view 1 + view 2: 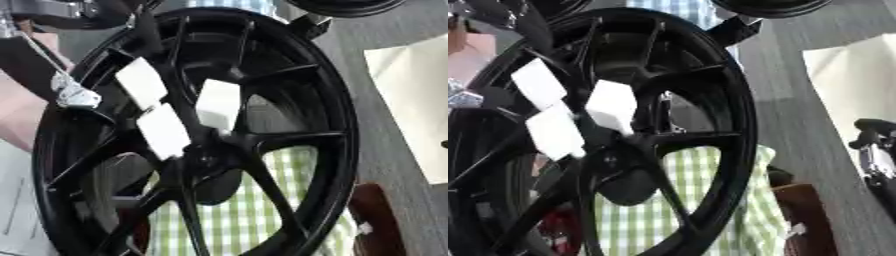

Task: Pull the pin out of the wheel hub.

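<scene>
A: Filling both views, we are seeing the glossy black spoked wheel (262,140) lying flat, three white rectangular tags (162,131) sitting near its hub (206,157).

B: We are catching the right hand (874,145) at the right edge; finger state: cannot tell. Pin: not identifiable.

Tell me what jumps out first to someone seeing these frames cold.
A big black spoked wheel fills nearly the whole picture, lying flat. Three white tags sit on its spokes just above the hub. Green-and-white checked cloth shows through the lower spokes, and the robot's right hand peeks in at the right edge of the right eye view.
</scene>
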{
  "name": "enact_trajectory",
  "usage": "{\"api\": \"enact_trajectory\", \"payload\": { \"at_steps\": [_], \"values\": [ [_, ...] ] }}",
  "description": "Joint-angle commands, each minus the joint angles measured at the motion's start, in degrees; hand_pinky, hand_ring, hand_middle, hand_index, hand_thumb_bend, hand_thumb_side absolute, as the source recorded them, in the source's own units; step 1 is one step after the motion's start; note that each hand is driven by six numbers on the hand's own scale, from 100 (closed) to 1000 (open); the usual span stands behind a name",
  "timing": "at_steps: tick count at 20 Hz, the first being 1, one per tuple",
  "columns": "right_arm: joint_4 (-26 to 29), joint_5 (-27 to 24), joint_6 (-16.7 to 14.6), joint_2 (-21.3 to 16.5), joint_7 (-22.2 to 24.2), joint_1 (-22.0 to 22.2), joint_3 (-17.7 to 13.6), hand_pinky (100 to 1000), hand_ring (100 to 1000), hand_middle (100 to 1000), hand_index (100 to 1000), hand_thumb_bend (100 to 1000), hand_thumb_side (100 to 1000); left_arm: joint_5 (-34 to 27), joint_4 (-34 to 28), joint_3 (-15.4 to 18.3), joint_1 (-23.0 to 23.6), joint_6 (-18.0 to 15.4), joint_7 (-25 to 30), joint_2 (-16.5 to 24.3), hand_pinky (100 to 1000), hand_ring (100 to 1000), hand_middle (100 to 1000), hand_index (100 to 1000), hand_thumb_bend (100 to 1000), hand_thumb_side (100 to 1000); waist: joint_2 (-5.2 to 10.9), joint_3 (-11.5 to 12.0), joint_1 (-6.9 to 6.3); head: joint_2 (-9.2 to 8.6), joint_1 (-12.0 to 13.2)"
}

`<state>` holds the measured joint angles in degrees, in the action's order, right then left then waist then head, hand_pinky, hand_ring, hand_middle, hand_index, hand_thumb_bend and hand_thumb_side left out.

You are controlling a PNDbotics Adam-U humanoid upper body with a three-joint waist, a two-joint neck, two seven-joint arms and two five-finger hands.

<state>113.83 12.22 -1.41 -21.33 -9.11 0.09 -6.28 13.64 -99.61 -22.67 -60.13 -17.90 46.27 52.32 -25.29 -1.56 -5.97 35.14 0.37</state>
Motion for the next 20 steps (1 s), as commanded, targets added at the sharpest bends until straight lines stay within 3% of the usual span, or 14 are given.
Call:
{"api": "enact_trajectory", "payload": {
  "at_steps": [1,12,18,20],
  "values": [
    [0.76,0.38,0.28,-0.25,-0.17,-0.1,-0.01,882,646,777,756,100,792,0.54,0.8,-0.15,-1.12,-6.54,5.7,0.97,909,847,775,848,284,499,3.28,-0.06,-0.04,-0.55,0.17],
    [0.76,0.24,0.77,0.08,-0.23,-0.21,0.09,883,647,778,756,100,792,1.85,4.36,-1.74,-1.71,-8.51,5.7,-0.13,912,848,782,843,249,557,3.1,-0.32,-0.12,-1.46,-0.28],
    [0.76,0.19,0.96,0.17,-0.14,-0.21,0.09,883,646,778,756,100,793,2.26,4.93,-2.17,-1.88,-9.0,5.7,-0.43,914,853,796,847,252,556,3.15,-0.37,-0.16,-2.08,-0.52],
    [0.76,0.18,1.03,0.26,-0.07,-0.18,0.07,883,646,778,756,100,794,2.62,5.02,-2.27,-2.06,-9.16,5.7,-0.63,914,854,802,845,278,516,3.17,-0.41,-0.16,-2.12,-0.57]
  ]
}}
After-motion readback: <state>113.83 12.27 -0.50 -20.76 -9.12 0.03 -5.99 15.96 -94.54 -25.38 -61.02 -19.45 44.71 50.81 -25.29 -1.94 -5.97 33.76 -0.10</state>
